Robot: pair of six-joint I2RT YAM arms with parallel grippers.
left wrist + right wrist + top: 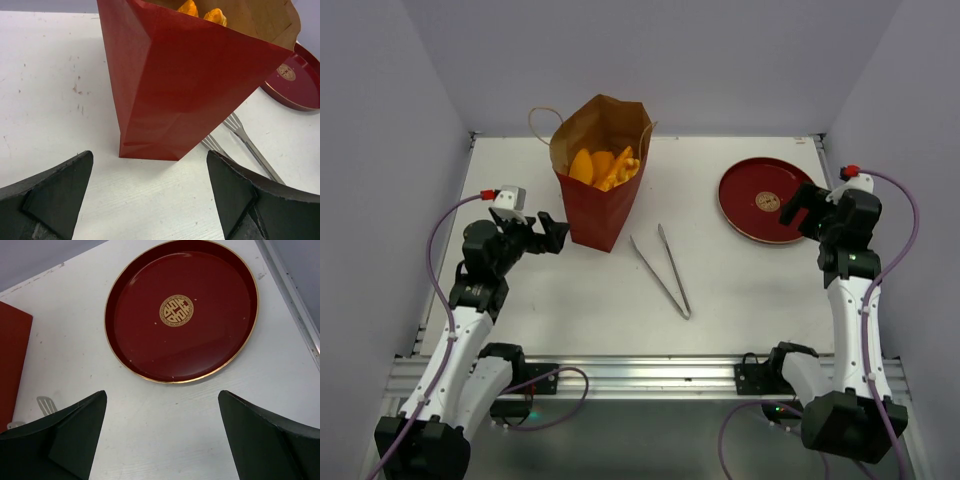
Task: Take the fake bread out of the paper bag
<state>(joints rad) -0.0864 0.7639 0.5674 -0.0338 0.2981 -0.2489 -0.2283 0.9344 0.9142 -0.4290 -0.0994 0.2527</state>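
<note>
In the top view the bag [595,215] stands upright on the table [740,280], left of the middle, with its mouth open upward. The bread [605,165] lies inside it, orange pieces heaped just under the rim, and none is out yet. The left gripper [558,232] hovers just beside the lower left side of the bag, spread wide and holding nothing. The right gripper [798,205] hangs at the right side of the plate [745,190], also spread and empty. The tongs [674,272] lie flat between bag and plate, touching neither. In the left wrist view the two dark fingers [55,190] stand far apart at the lower corners. The red wall of the bag fills the middle, and two orange tops show above its rim. I judge that this arm should steady the bag lightly by its side, because thin paper may crumple or tip if it is pressed hard. In the right wrist view the fingers [65,440] are apart over bare table, with the plate ahead and a strip of the bag at the left edge. I judge that this arm must go to the bag, come down through the mouth from above and close on one piece only. It should then lift straight up, so that the bag does not rise with it.
</note>
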